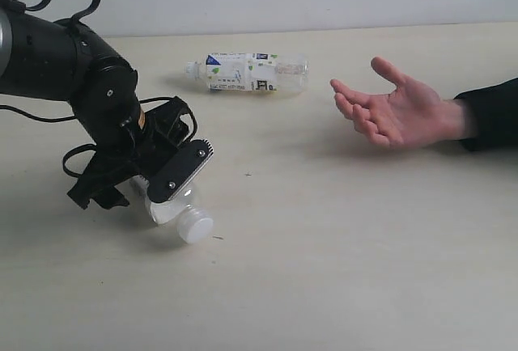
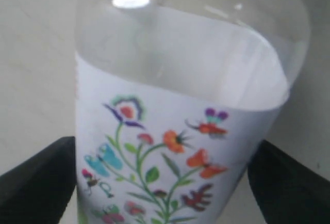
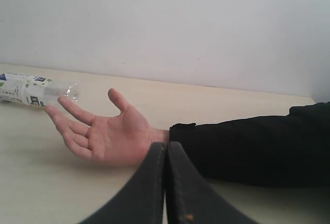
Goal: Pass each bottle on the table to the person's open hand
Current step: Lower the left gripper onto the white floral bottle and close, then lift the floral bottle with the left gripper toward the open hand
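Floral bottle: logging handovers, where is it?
Exterior view, lower left: the floral bottle lies on the table between the open jaws of the left gripper.

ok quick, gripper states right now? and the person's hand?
Left gripper: open, jaws either side of the floral bottle.
Right gripper: shut, empty.
Person's hand: open, empty.

**Obscured / cropped bits**

Floral bottle [image 1: 193, 223]: body mostly under left gripper [image 1: 142, 189]; only cap + neck show. Wrist cam: both ends cropped, close-up blurry. Lime bottle [image 3: 31, 91], just beyond open hand [image 3: 105, 133]: cut by frame edge, print too small to read. Sleeve [image 1: 490, 112] cropped.
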Robot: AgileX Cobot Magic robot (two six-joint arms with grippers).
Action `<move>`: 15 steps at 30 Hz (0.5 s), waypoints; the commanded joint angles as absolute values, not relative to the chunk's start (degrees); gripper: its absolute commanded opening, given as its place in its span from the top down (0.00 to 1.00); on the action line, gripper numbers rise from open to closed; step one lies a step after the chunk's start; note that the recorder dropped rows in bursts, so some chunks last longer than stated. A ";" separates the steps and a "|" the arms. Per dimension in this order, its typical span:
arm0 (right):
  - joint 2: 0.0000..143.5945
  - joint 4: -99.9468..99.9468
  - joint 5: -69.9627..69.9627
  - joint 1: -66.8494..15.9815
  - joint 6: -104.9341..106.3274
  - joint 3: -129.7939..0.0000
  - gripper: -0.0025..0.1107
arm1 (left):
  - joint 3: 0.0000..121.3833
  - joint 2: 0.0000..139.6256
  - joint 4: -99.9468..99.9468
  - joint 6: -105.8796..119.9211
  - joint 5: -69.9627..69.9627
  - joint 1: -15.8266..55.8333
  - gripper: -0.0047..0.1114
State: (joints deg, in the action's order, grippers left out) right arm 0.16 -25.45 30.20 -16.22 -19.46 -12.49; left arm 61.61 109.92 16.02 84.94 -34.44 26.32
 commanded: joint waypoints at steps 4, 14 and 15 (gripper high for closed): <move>0.00 -25.52 29.45 -16.40 -19.63 -12.29 0.98 | 61.51 109.98 16.06 84.98 -34.59 26.61 0.40; 0.00 -25.52 29.45 -16.40 -19.63 -12.29 0.98 | 61.51 109.85 16.31 84.28 -34.61 26.61 0.95; 0.00 -25.52 29.45 -16.40 -19.63 -12.29 0.98 | 61.51 109.69 16.31 82.74 -34.61 26.61 0.95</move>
State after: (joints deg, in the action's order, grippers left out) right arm 0.16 -25.45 30.20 -16.22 -19.46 -12.49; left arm 61.61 109.92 16.15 84.94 -34.08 26.32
